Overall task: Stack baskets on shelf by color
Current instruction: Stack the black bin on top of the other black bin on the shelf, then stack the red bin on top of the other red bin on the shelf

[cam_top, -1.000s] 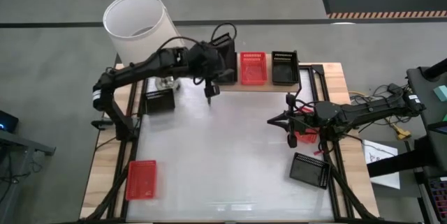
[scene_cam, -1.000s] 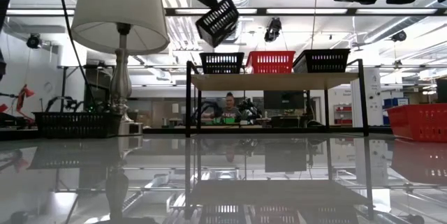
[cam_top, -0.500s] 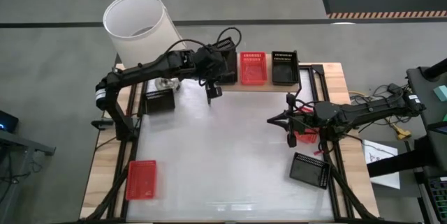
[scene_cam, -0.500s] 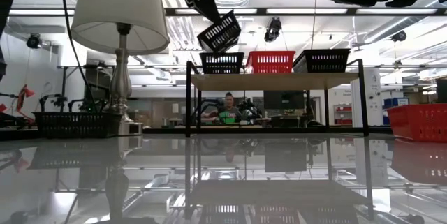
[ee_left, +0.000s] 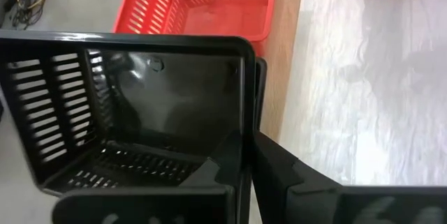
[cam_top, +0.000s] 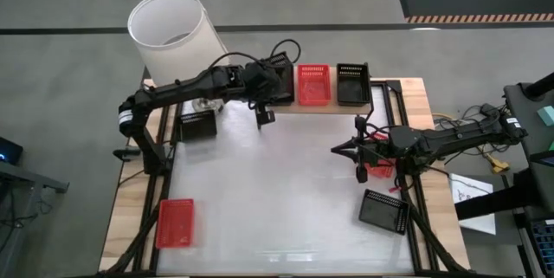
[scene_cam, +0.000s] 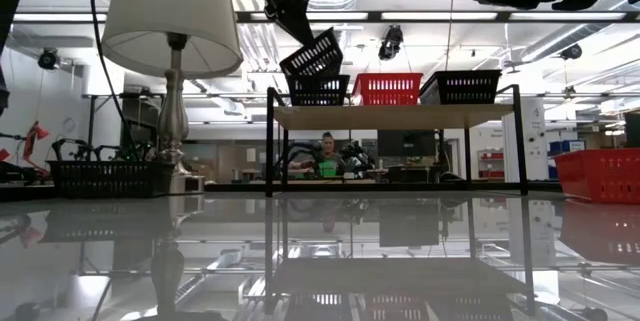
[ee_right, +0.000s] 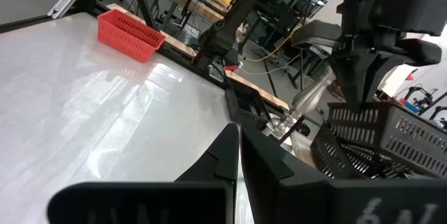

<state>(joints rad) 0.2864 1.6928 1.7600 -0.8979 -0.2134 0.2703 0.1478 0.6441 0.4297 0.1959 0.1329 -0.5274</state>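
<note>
White and glossy, the surface (cam_top: 286, 191) stretches before me, with the shelf (scene_cam: 395, 116) along its far edge. My left claw (scene_cam: 300, 21) grips a black basket (scene_cam: 312, 57) by its wall, tilted just above another black basket (scene_cam: 318, 91) at the shelf's left end, beside a red basket (scene_cam: 387, 88). My right claw (cam_top: 361, 172) hangs closed, holding nothing, over the surface's right side.

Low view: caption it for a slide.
Left gripper lowers a tilted black basket onto the black one at the shelf's end.
</note>
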